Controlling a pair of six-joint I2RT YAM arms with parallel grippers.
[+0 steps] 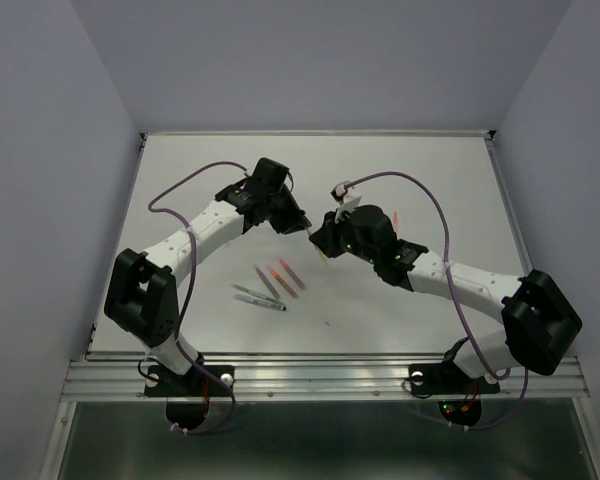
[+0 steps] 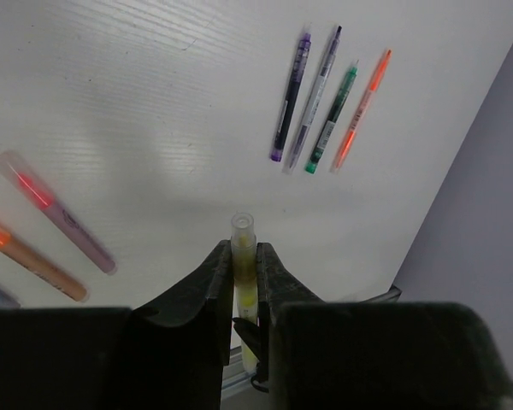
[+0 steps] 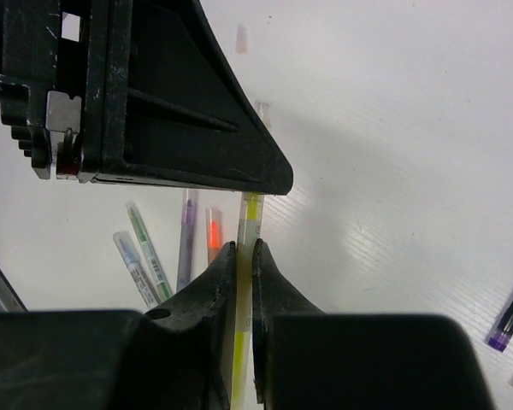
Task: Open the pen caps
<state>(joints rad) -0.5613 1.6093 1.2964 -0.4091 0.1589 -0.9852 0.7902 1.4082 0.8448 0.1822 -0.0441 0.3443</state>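
Note:
Both grippers hold one yellow pen (image 1: 321, 256) in the air over the middle of the table. My left gripper (image 2: 244, 249) is shut on the pen's end, which has a clear cap (image 2: 242, 227) poking out past the fingertips. My right gripper (image 3: 244, 248) is shut on the yellow barrel (image 3: 250, 213), close under the left gripper's black body (image 3: 154, 94). In the top view the left gripper (image 1: 302, 226) and the right gripper (image 1: 323, 247) almost touch. Whether the cap has come off the barrel is hidden by the fingers.
Several pens (image 1: 268, 284) lie on the table near the left arm. The left wrist view shows purple (image 2: 291, 94), grey, green and orange pens (image 2: 360, 109), plus pink (image 2: 56, 209) and orange ones at left. A small pink piece (image 1: 395, 217) lies behind the right arm.

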